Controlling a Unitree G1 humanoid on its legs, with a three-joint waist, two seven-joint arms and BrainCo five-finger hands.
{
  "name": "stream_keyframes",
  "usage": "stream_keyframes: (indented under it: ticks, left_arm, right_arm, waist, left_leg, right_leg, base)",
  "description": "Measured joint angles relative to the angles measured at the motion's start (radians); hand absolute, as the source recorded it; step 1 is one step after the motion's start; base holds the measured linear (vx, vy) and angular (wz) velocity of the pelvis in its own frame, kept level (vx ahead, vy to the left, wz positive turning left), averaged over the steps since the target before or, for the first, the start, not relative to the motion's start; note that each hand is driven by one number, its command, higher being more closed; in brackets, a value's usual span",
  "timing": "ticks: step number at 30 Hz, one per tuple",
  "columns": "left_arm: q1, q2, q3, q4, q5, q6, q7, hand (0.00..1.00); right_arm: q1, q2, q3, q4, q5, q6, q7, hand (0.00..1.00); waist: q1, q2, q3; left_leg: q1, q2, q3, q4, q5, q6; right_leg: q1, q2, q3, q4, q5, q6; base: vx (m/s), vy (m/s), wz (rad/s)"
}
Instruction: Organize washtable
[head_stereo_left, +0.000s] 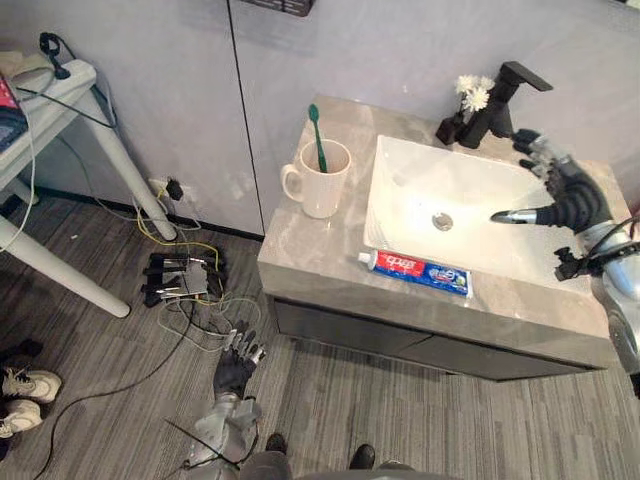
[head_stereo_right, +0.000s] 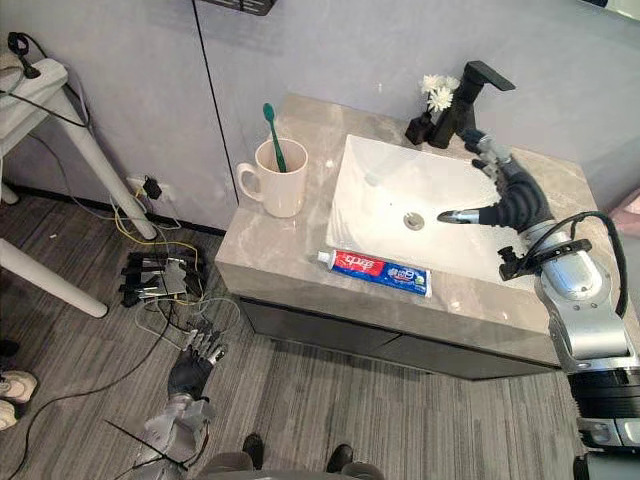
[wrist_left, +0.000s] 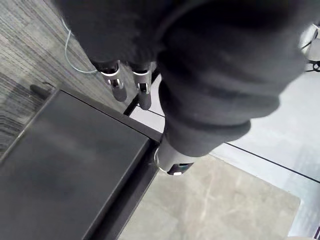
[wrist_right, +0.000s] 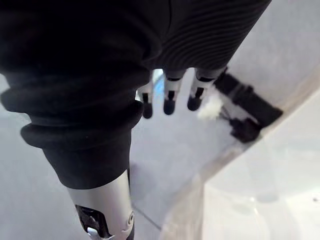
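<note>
The washtable (head_stereo_left: 300, 250) fills the centre and right of the left eye view. It has a beige, stone-look top with faint veining, set on a dark cabinet front (head_stereo_left: 400, 345) and standing against a pale grey wall. A white rectangular basin (head_stereo_left: 400, 190) is sunk into the right part of the top, with a round metal drain (head_stereo_left: 442, 221) near its middle.

A cream mug (head_stereo_left: 322, 185) stands upright on the bare counter left of the basin, handle turned to the frame's left. A green toothbrush (head_stereo_left: 317, 135) leans in it, bristles up. A toothpaste tube (head_stereo_left: 415, 272), red at the cap end and blue at the other, lies flat along the front strip of the counter, just beside the basin's near edge, with its white cap to the left.

A black angular faucet (head_stereo_left: 500, 100) rises behind the middle of the basin's far edge, with small white flowers (head_stereo_left: 472, 93) in a dark holder just left of it.

The right hand (head_stereo_left: 570, 195) hangs over the right side of the basin, near the faucet. Its fingers are spread and straight, the thumb points toward the drain, and it holds nothing. The left hand (head_stereo_left: 237, 365) hangs low at the bottom left centre, over the grey wood-pattern floor (head_stereo_left: 100, 330) in front of the cabinet, with fingers loose and nearly straight and nothing in them.

At the upper left stands a white table (head_stereo_left: 60, 95), and power strips (head_stereo_left: 180, 278) with tangled cords lie on the floor below the mug's corner.
</note>
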Motion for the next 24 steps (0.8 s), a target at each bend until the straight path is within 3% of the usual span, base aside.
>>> stream_keyframes:
  ticks: [4,10,24]
  left_arm:
    - [0.021,0.004,-0.021,0.000,0.000,0.000,-0.022,0.00]
    - [0.020,0.011,-0.066,0.000,0.000,-0.001,-0.049,0.00]
    - [0.018,0.014,-0.108,0.010,-0.007,-0.001,-0.064,0.00]
  right_arm:
    - [0.000,-0.074,0.059,0.001,-0.002,0.001,0.069,0.00]
    - [0.000,-0.114,0.096,0.006,-0.018,0.001,0.119,0.00]
    - [0.042,-0.092,0.136,0.080,-0.141,0.001,0.104,0.00]
  waist:
    - [0.001,0.000,0.000]
    - [0.001,-0.002,0.001]
    - [0.025,-0.005,-0.001]
  left_leg:
    - [-0.013,-0.007,-0.010,0.009,0.000,0.000]
    - [-0.016,-0.012,-0.020,0.010,0.000,0.000]
    - [-0.045,-0.011,-0.028,0.013,0.006,0.007]
  right_leg:
    - [0.000,-0.007,-0.015,0.000,0.000,0.000]
    - [0.003,-0.011,-0.032,0.000,0.000,0.000]
    - [-0.018,-0.008,-0.048,-0.002,0.000,-0.001]
  base:
    - [0.01,0.022,0.12]
    - [0.00,0.014,0.05]
    - [-0.01,0.000,0.02]
